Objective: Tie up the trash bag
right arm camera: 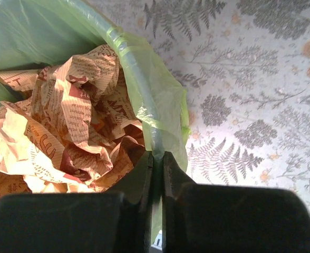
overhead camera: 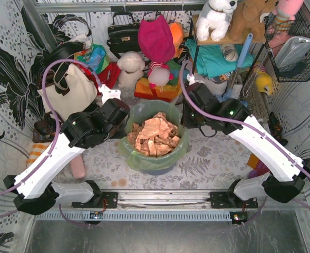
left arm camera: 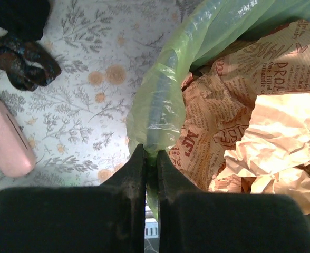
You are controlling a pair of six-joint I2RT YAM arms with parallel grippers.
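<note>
Fingers of the left arm [left arm camera: 129,182] pinched tight on rim film of the thin translucent light-green plastic trash bag [left arm camera: 157,105], at its left side. Fingers of the right arm [right arm camera: 174,182] clamped likewise on the opposite rim. Inside the bag, crumpled tan-brown printed paper [overhead camera: 155,134], heaped near the top. Bag standing open mid fern-patterned worktop [overhead camera: 213,158], between both arms. Pink oblong object [left arm camera: 5,142] lying apart, leftward.
</note>
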